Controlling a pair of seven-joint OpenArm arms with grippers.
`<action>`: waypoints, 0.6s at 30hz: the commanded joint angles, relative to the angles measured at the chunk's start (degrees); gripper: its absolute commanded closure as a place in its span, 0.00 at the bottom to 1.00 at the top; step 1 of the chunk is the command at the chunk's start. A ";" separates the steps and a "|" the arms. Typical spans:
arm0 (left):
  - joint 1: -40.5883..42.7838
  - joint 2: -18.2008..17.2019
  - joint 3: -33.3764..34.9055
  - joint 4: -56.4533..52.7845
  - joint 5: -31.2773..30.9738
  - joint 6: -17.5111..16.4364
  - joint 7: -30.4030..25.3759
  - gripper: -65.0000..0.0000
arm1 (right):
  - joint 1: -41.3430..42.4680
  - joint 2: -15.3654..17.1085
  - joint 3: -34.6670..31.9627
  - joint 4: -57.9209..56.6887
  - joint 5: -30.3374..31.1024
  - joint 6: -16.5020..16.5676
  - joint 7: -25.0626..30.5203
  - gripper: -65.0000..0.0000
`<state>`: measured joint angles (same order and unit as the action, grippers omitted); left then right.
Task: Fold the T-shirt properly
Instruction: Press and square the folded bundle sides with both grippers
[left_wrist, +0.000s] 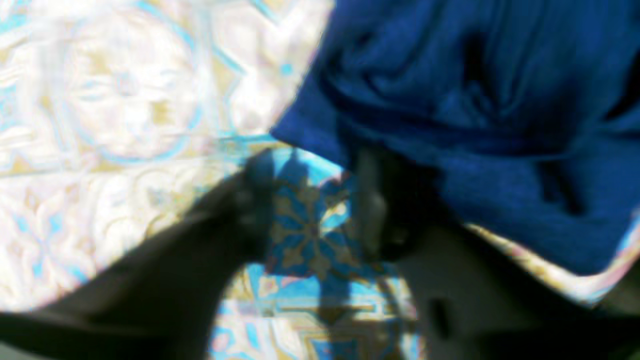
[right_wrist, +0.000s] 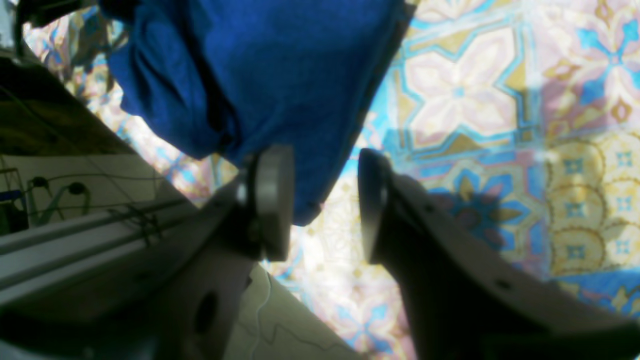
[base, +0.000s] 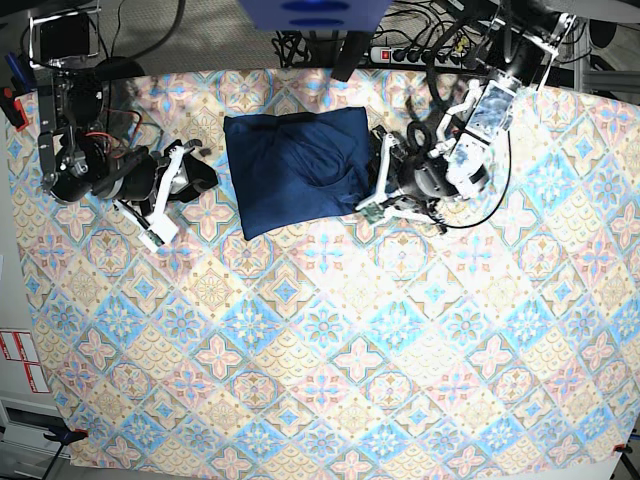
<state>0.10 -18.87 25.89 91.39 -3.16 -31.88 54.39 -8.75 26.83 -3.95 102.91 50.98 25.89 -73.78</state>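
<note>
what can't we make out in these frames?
- Left end effector: left wrist view is blurred; whether it pinches the T-shirt edge is unclear.
- Sleeves: folded out of sight in the base view.
- T-shirt: cut off by the top edge in both wrist views.

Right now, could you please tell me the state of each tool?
Left tool: jaws apart beside the T-shirt, holding nothing.
Right tool: open, empty, just off the shirt's edge.

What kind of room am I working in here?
Likely a robotics lab bench: a table under a patterned cloth, a power strip with tangled cables behind it, and the T-shirt between two arms.
</note>
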 joint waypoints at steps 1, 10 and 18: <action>-1.37 -0.07 0.44 0.69 1.88 0.27 -2.13 0.83 | 0.27 0.64 0.30 0.95 0.84 0.35 0.68 0.67; -1.02 -0.16 0.70 0.87 20.70 7.22 -10.39 1.00 | -1.66 1.08 -7.79 1.39 0.84 0.35 0.59 0.67; 0.56 0.19 0.62 0.43 28.35 16.54 -13.73 1.00 | 7.74 0.73 -20.01 2.80 0.58 0.35 0.68 0.80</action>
<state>1.48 -18.57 26.81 90.94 24.58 -15.99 41.47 -1.56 26.87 -24.29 104.97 50.87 26.11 -73.60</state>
